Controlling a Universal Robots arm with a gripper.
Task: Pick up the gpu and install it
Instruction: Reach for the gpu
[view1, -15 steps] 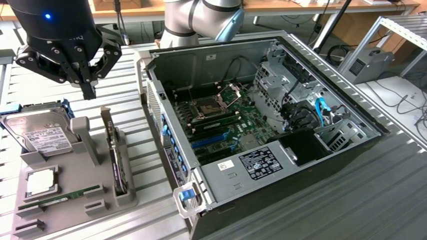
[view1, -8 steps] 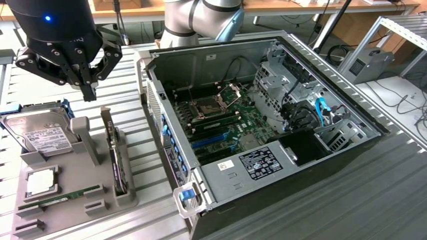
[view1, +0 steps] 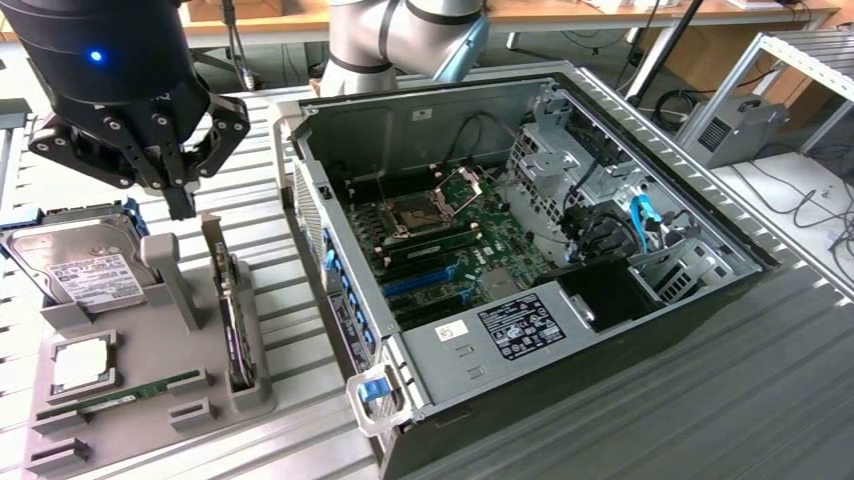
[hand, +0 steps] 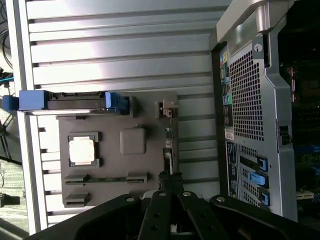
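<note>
The gpu (view1: 238, 322) is a slim black card standing edge-on in a slot of the grey holder (view1: 134, 420), its silver bracket (view1: 214, 250) at the far end. My gripper (view1: 180, 203) hangs above the holder, slightly to the exterior view's left of the bracket, with its fingers pressed together and nothing between them. From the wrist view the gpu (hand: 169, 147) appears as a thin line running from the shut gripper (hand: 170, 181) toward the bracket (hand: 167, 106). The open computer case (view1: 747, 250) lies to the exterior view's right, its motherboard with blue slots (view1: 420, 282) exposed.
The holder also carries a silver hard drive (view1: 83, 268) with a white label, a processor chip (view1: 83, 362) and a green memory stick (view1: 120, 393). A grey post (view1: 171, 275) rises from the holder beside the gpu. The case's rear wall (hand: 250, 125) stands close to the holder.
</note>
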